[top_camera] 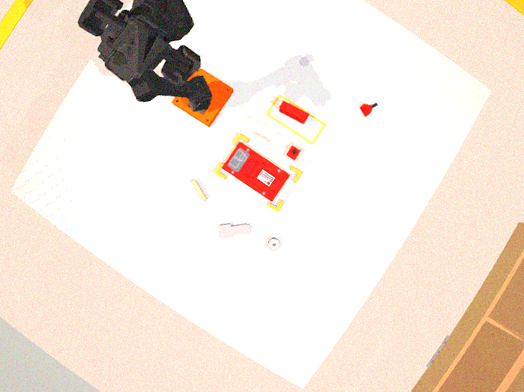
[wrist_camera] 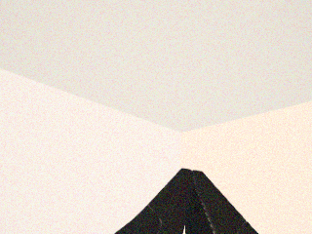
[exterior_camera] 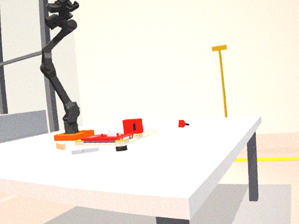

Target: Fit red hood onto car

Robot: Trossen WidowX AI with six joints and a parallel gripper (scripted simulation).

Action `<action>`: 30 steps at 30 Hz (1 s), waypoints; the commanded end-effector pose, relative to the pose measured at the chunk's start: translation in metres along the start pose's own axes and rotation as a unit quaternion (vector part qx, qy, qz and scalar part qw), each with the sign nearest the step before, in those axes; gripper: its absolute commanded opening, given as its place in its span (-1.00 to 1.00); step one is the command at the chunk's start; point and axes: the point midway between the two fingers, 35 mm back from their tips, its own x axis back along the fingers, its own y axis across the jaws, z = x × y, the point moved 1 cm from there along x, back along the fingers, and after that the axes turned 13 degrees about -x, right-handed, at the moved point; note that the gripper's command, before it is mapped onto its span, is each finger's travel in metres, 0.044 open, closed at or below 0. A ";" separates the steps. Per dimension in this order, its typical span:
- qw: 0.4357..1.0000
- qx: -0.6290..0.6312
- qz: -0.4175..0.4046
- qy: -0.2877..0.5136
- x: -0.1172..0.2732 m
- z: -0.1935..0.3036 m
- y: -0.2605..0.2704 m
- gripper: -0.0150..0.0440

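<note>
The red chassis [top_camera: 255, 172] [exterior_camera: 102, 137] lies in a jig with yellow corner pieces [top_camera: 240, 138] in the middle of the white table [top_camera: 359, 207] [exterior_camera: 183, 159]. The grey engine block sits on its end nearest the arm's base. The red hood [top_camera: 294, 111] [exterior_camera: 132, 125] stands on its edge inside a yellow outlined rectangle [top_camera: 316, 140] beyond the chassis. My arm [exterior_camera: 57, 84] is raised high over its orange base [top_camera: 221, 96] [exterior_camera: 73, 135], far from both. My gripper [wrist_camera: 189, 178] is shut and empty, pointing at a bare wall corner.
A small red block with a dark centre [top_camera: 292, 151] lies between the chassis and the rectangle. A red cone-shaped part [top_camera: 366, 108] [exterior_camera: 182, 123] lies further out. A tan strip [top_camera: 199, 189], a white part [top_camera: 233, 228] and a wheel [top_camera: 273, 241] [exterior_camera: 121, 147] lie on the chassis's other side.
</note>
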 end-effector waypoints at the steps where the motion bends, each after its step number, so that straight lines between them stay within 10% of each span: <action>1: 1.000 0.003 -0.001 0.001 0.000 0.001 -0.001 -0.49; 15: 0.954 0.263 -0.041 0.135 0.023 0.093 -0.083 -0.49; 30: 0.766 0.532 0.033 0.358 0.073 0.143 -0.277 -0.49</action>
